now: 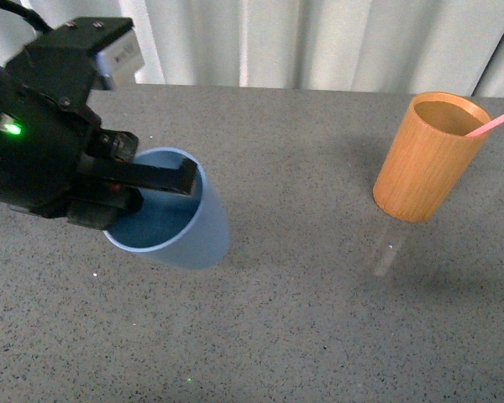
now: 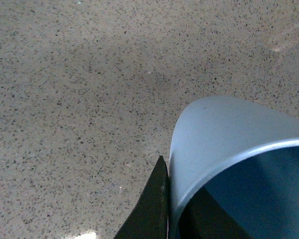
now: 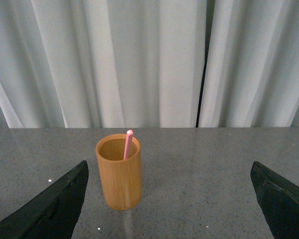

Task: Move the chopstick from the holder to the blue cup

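Observation:
The light blue cup (image 1: 189, 231) is tilted, its mouth turned toward the robot, at the left of the front view. My left gripper (image 1: 161, 190) is shut on its rim, one finger inside and one outside. The left wrist view shows the cup's wall (image 2: 224, 134) pinched at the left gripper (image 2: 175, 199), with the outer finger (image 2: 152, 209) black against it. The orange-brown holder (image 1: 427, 159) stands upright at the right, and a pink chopstick (image 1: 497, 122) leans out of it. My right gripper (image 3: 168, 172) is open, well short of the holder (image 3: 118, 179) and chopstick (image 3: 128, 144).
A grey speckled table (image 1: 319, 319) carries everything. White curtains (image 1: 319, 42) hang behind its far edge. The holder stands about two cup widths to the right of the blue cup. The right arm is outside the front view.

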You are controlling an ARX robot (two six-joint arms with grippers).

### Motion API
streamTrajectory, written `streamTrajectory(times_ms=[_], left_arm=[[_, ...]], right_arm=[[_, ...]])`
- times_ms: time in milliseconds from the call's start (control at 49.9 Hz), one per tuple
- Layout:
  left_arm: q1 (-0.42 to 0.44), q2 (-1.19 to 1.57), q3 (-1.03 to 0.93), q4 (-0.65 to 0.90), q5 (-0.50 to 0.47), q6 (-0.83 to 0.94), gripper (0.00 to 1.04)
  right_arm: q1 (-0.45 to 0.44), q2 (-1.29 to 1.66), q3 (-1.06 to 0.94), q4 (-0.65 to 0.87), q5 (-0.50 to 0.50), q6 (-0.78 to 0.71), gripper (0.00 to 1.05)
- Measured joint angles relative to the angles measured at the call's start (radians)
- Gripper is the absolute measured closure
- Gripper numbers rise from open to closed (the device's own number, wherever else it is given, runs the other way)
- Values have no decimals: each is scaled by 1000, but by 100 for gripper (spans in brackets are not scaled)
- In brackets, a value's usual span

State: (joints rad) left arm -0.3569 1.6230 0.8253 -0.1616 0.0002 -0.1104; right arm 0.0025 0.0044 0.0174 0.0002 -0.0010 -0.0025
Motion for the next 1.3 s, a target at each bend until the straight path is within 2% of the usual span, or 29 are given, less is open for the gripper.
streamTrajectory(times_ms=[140,441,902,1302], left_arm=[[-18,75,23,55,-34,1,101],[-3,138,68,51,-79,41,101],[29,138,113,-69,-86,182,101],[23,192,158,-42,-99,190,101]], right_arm=[[0,0,0,0,0,0,10],[0,0,0,0,0,0,10],[0,0,0,0,0,0,10],[0,0,0,0,0,0,10]])
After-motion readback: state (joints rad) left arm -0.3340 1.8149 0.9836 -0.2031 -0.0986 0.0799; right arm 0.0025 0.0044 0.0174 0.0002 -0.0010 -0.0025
